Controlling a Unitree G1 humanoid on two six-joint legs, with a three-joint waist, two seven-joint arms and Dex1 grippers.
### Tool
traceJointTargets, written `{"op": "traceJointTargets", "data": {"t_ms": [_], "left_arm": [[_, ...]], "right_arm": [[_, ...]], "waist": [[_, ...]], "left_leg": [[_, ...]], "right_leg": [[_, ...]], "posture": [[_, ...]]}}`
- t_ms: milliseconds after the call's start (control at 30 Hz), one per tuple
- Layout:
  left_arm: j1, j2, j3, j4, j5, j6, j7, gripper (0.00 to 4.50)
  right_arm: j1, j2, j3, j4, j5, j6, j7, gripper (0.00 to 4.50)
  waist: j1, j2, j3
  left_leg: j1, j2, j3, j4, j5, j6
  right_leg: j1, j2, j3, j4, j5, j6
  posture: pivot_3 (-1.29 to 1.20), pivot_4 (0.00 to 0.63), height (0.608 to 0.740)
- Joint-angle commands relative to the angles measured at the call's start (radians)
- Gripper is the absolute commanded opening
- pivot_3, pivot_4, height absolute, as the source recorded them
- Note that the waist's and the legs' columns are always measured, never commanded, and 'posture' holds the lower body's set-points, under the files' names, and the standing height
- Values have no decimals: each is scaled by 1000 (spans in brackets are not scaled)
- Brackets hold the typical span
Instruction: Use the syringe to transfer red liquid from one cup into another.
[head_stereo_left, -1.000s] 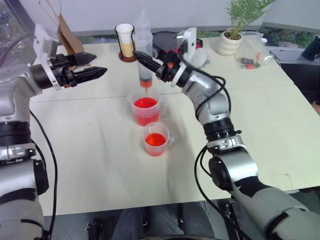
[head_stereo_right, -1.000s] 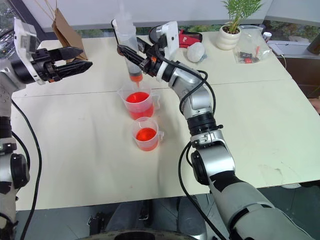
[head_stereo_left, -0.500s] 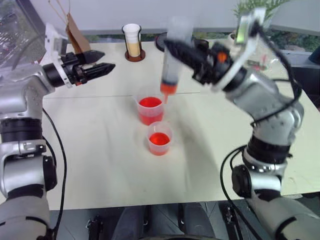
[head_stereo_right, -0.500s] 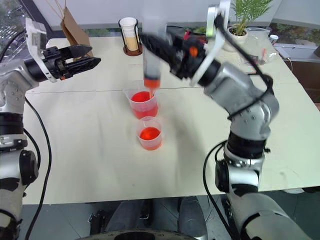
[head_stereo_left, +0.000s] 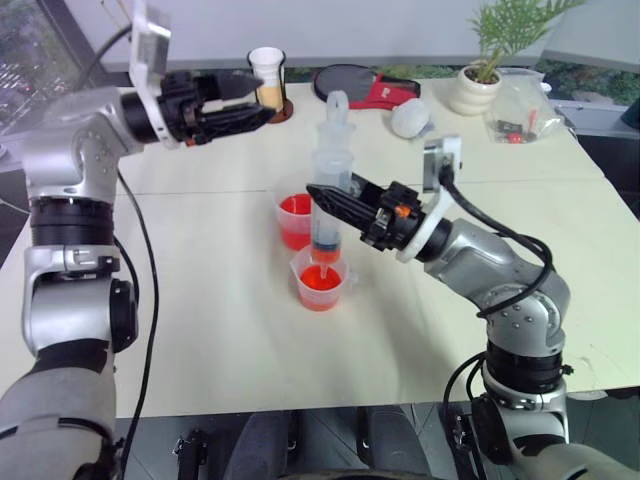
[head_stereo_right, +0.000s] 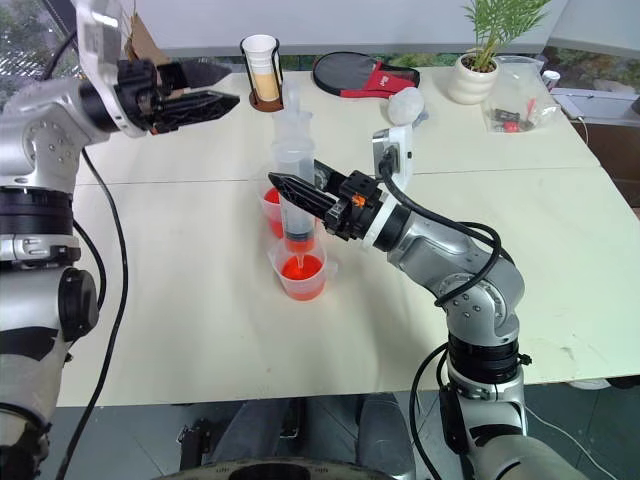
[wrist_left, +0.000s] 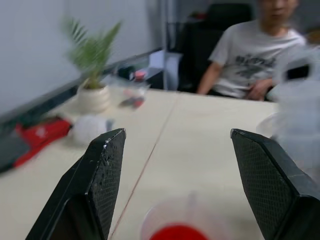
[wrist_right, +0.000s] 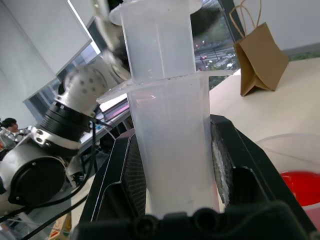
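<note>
My right gripper (head_stereo_left: 325, 200) is shut on the barrel of the clear syringe (head_stereo_left: 328, 190), which stands upright. Its orange-red tip points down into the shorter clear cup (head_stereo_left: 320, 287), which holds red liquid (head_stereo_left: 319, 280). Just behind it stands the taller clear cup (head_stereo_left: 291, 218), also with red liquid, partly hidden by the syringe. In the right wrist view the syringe (wrist_right: 167, 150) sits between the two black fingers (wrist_right: 120, 185). My left gripper (head_stereo_left: 262, 102) hovers open and empty, high over the table's far left, pointing right toward the syringe's plunger.
A white-and-tan cup in a black stand (head_stereo_left: 266, 78) is at the back. A red-and-black case (head_stereo_left: 365, 86), a white lump (head_stereo_left: 410, 118), a potted plant (head_stereo_left: 472, 90) and a plastic bag (head_stereo_left: 525, 110) line the far right. A person (wrist_left: 255, 55) sits beyond the table.
My right arm has drawn the syringe back from above the taller cup and lowered it over the shorter cup. My left gripper has moved right and up, staying open.
</note>
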Motion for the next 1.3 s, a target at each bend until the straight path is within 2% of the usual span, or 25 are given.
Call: {"op": "traceJointTargets", "data": {"t_ms": [33, 400, 633, 700, 767, 900, 1133, 1300], "left_arm": [[-17, -1, -3, -73, -19, 1, -7, 3435], [-41, -84, -21, -136, -41, 13, 2, 3435], [-53, -133, -49, -100, -21, -28, 0, 3435], [-55, -143, -55, -87, -13, -50, -2, 2908], [-60, -148, -53, -75, -13, -59, -5, 2160], [-65, -148, -55, -75, -26, -51, -24, 147], [-26, -129, -77, -154, -52, 30, -59, 45], [25, -154, -84, -199, -58, 52, -25, 45]], "right_arm": [[-35, -8, 8, -8, -22, -46, 7, 1412], [-39, -5, 30, 32, -47, -82, 24, 1412], [-6, 7, 54, -3, -45, -81, 11, 1412], [5, 9, 61, -14, -45, -82, 7, 1412], [12, 10, 64, -21, -45, -83, 3, 1412], [22, 12, 66, -29, -41, -81, -8, 1412], [28, 14, 58, -41, -45, -88, -26, 1412], [-6, -14, 46, -32, -76, -107, -16, 1412]], "waist": [[-1, 0, 0], [0, 0, 0], [1, 0, 0], [1, 0, 0], [2, 0, 0], [1, 0, 0], [1, 0, 0], [2, 0, 0]], "left_leg": [[0, 0, 0, 0, 0, 0], [0, 0, 0, 0, 0, 0], [0, 0, 0, 0, 0, 0], [0, 0, 0, 0, 0, 0], [0, 0, 0, 0, 0, 0], [0, 0, 0, 0, 0, 0], [0, 1, 0, 0, 0, 0], [0, 1, 0, 0, 0, 0]], "right_leg": [[0, 0, 0, 0, 0, 0], [0, 1, 0, 0, 0, 0], [0, 1, 0, -1, 0, 0], [0, 1, 0, -1, 0, 0], [0, 1, 0, -1, 0, 0], [1, 1, 0, -1, 0, 0], [0, 1, 0, -1, 0, 0], [1, 1, 0, -1, 0, 0]], "posture": [[0, 150, 740], [0, 150, 740], [0, 150, 740], [0, 150, 740], [0, 150, 740], [0, 150, 740], [0, 150, 740], [0, 150, 740]]}}
